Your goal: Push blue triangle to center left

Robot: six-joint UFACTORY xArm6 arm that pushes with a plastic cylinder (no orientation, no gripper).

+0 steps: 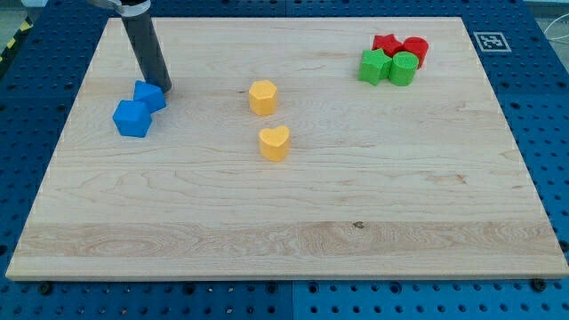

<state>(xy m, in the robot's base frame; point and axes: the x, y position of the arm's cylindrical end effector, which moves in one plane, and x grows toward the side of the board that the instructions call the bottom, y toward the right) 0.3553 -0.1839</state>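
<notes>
Two blue blocks sit at the view's left of the wooden board (284,231). The upper, smaller blue block (149,95) is the triangle-like one; the larger blue block (132,117) touches it at its lower left. My tip (165,90) is at the right edge of the upper blue block, touching or almost touching it. The dark rod rises from the tip to the view's top left.
A yellow hexagon-like block (263,97) and a yellow heart (275,141) sit near the middle. At the top right are a red star (385,44), a red cylinder (416,48), a green star (374,66) and a green cylinder (403,68), clustered together.
</notes>
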